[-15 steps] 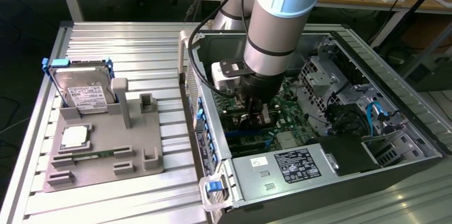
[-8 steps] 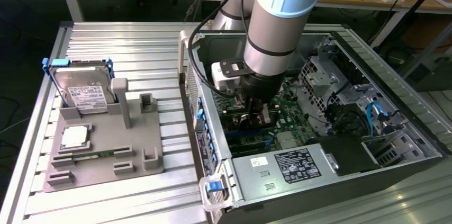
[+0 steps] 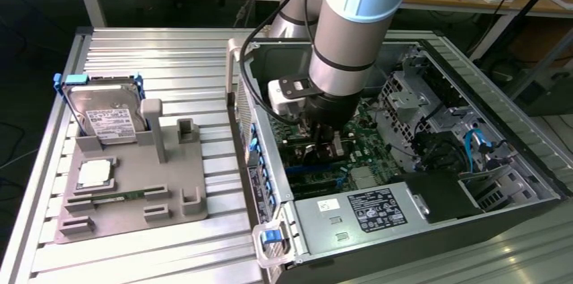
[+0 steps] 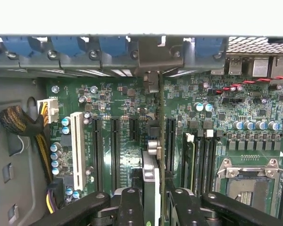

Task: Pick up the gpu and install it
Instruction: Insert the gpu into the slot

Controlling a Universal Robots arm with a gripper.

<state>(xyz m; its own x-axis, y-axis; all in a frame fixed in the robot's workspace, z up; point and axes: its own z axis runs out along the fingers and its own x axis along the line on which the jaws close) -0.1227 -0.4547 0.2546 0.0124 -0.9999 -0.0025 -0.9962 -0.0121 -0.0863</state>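
Jaws grip narrow on the gpu (image 4: 151, 188). We see it edge-on, upright among the black slots (image 4: 115, 146) of the motherboard (image 4: 198, 94) inside the open computer case (image 3: 309, 227). Hard drive (image 3: 106, 117) stands well apart on the surface (image 3: 170, 49).

The motherboard (image 4: 127, 113) is showing deep green, with black slots (image 4: 114, 146) and one white slot (image 4: 77, 146) striping it. Blue clips (image 4: 113, 46) are making a bright row. The gpu (image 4: 150, 172) is showing a silver edge with a thin green strip (it is seen edge-on), and the gripper (image 4: 153, 207) is showing matte black. A cable bundle (image 4: 43, 146) is running yellow and black. The arm (image 3: 349, 42) is gleaming silver-grey with a pale blue cap. The hard drive (image 3: 106, 119) is wearing a white label inside a blue frame. The holder (image 3: 134, 197) is showing flat grey, the worktop (image 3: 179, 56) ribbed silver.
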